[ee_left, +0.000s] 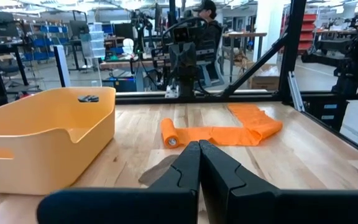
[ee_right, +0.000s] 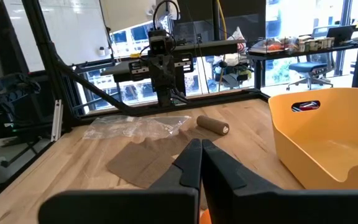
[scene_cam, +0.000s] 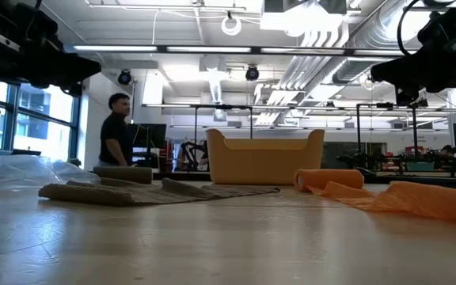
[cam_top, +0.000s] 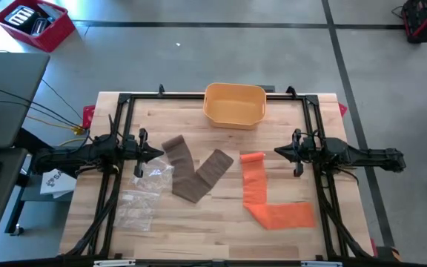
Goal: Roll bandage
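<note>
- Left claw (cam_top: 158, 154) is hovering above the worktop (cam_top: 221, 230) at its left side, fingers pressed together, gripping nothing.
- Clear plastic bags (cam_top: 143, 194) are lying crumpled just below the left claw in the high view, nothing visible inside them.
- Brown bandage (cam_top: 197, 174) is lying in a V shape left of centre, mostly unrolled; its small rolled end (cam_top: 173, 143) is sitting nearest the left claw, apart from it.
- Yellow bin (cam_top: 234, 104) is sitting at the far edge of the worktop, centred between the arms. The small dark patch near its rim in the left wrist view is a handle opening. No bandage inside.
- Orange bandage (cam_top: 269, 200) is lying in an L shape right of centre, mostly unrolled, rolled end (cam_top: 252, 157) pointing toward the bin.
- Right claw (cam_top: 280, 151) is hovering at the worktop's right side, fingers pressed together, empty, near the orange roll but not touching.
- A person (scene_cam: 117, 131) is standing in the room behind the worktop.
</note>
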You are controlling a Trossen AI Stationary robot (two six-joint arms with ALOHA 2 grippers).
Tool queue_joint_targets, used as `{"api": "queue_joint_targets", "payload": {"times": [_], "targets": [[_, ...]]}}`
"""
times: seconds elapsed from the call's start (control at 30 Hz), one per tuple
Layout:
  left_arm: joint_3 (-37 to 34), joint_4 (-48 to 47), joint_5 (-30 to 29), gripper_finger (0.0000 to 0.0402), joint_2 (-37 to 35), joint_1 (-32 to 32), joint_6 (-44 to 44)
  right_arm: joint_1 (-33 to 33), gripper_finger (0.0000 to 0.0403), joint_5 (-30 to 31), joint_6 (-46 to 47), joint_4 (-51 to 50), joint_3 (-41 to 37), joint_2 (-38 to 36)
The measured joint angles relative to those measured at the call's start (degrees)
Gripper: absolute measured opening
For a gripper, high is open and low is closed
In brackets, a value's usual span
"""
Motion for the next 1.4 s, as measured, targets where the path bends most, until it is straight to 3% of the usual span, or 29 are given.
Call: {"api": "queue_joint_targets", "payload": {"times": [0.13, 0.27, 0.6, 0.7, 0.83, 0.9, 1.03, 1.17, 1.4], "targets": [[0.0, 0.0, 0.0, 0.0001, 0.1, 0.0, 0.0, 0.0, 0.0, 0.2, 0.0, 0.0, 0.0, 0.0], [0.0, 0.0, 0.0, 0.0001, 0.1, 0.0, 0.0, -0.4, 0.0, 6.2, -3.7, 0.9, 0.0, 0.0], [0.0, 0.0, 0.0, 0.0001, 0.1, 0.0, 0.0, -0.4, 0.0, 6.0, -9.9, 1.1, 0.0, 0.0], [0.0, 0.0, 0.0, 0.0001, 0.1, 0.0, 3.4, -0.3, 0.0, 1.0, 6.8, 2.9, 0.0, 0.1], [0.0, 0.0, -0.1, 0.0001, 0.1, 0.0, 6.4, -0.3, 0.0, 3.8, 21.8, 15.8, 0.0, 0.7], [0.0, 0.0, -0.1, 0.0001, 0.1, 0.0, 5.9, -0.3, 0.0, 3.0, 23.9, 23.8, 0.0, 1.4], [0.0, 0.1, -0.1, 0.0001, 0.1, 0.0, 5.6, 0.2, 0.0, -5.7, 21.3, 26.8, 0.0, 5.6], [0.0, 0.3, -1.2, 0.0001, 0.1, 0.0, 5.3, 0.1, 0.0, -4.3, 18.9, 26.7, 1.2, 12.7], [0.0, 1.4, -1.4, 0.0001, 0.1, 0.0, -0.7, -0.6, 0.0, -8.5, 12.0, 24.6, 8.4, 24.7]]}}
